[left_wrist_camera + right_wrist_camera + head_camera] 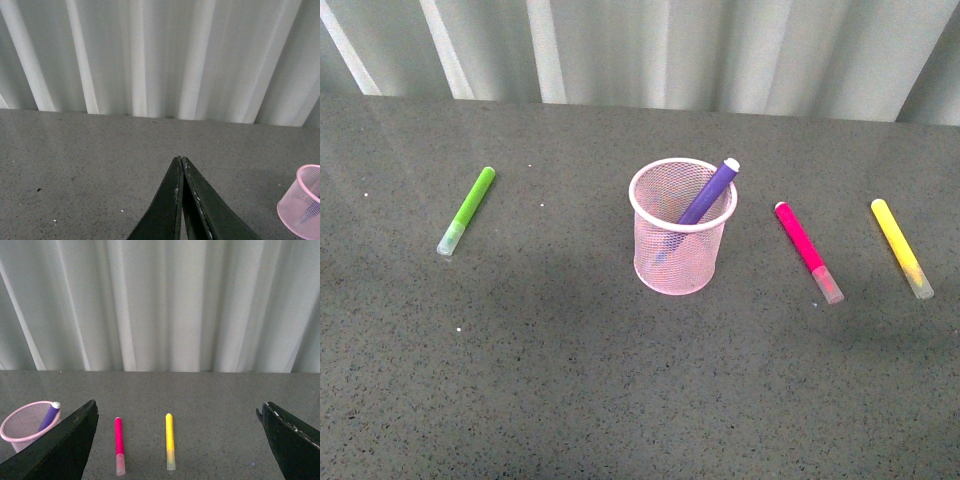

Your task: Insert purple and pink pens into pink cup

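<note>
My left pincer [180,161], jaws pressed together, and my right pincer [176,406], jaws wide apart, hang over the bench [620,390], where the pink pen [804,246] lies right of the cup [676,266], in which the purple pen [711,189] leans.

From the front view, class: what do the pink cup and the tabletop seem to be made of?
Pink cup: probably painted wire mesh; the purple pen shows through its lattice, rim solid. Tabletop: grey speckled stone or laminate, unclear which; faint sheen.
</note>
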Controlling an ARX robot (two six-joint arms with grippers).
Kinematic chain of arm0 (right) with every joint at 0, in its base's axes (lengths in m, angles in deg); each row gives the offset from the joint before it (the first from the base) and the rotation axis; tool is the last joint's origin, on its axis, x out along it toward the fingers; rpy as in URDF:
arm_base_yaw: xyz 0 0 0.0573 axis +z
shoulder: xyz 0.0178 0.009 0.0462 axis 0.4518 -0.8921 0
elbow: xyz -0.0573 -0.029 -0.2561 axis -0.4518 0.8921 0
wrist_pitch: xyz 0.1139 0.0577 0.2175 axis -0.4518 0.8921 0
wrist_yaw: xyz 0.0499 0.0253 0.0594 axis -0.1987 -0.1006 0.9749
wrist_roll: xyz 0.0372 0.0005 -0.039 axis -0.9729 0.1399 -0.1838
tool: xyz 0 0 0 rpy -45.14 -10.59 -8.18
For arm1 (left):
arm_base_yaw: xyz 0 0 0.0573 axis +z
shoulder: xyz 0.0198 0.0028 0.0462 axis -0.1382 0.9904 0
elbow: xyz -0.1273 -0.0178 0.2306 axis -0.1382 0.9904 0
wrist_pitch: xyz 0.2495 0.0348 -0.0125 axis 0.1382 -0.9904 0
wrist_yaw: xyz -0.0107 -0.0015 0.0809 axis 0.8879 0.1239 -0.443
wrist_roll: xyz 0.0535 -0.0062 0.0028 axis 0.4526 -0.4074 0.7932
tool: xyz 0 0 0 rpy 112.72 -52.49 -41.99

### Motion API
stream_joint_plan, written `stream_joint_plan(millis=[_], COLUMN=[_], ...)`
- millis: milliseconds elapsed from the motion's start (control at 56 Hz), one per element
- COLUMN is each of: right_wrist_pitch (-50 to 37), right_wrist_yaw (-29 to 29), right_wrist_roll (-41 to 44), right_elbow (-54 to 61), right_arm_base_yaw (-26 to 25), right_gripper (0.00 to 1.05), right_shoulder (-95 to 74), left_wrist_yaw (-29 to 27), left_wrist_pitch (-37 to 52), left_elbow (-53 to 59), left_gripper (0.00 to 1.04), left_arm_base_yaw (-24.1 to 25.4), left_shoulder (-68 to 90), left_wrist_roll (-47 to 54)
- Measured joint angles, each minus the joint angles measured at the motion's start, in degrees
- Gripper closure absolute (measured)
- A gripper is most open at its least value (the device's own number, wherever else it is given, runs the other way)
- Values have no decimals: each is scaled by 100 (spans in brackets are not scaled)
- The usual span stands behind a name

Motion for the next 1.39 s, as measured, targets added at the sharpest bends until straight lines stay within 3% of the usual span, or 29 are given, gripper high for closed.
stream_joint_plan(millis=[1179, 1286, 1393], right_wrist_pitch=[0, 2, 0], right_wrist_yaw=[2, 0, 2], right_wrist_roll=[2, 2, 2], right_elbow=[0, 0, 0], right_arm_base_yaw=[0, 0, 0], right_gripper=[7, 7, 7], right_shoulder=[0, 0, 0], left_wrist_yaw=[-13, -13, -15], left_wrist_pitch=[-2149, -3088, -3132], left_elbow=[323, 323, 323], left_gripper=[101, 101, 101], left_arm_base_yaw=[-4, -7, -7], left_shoulder=[-2653, -3414, -3613], left_wrist_roll=[9, 15, 17])
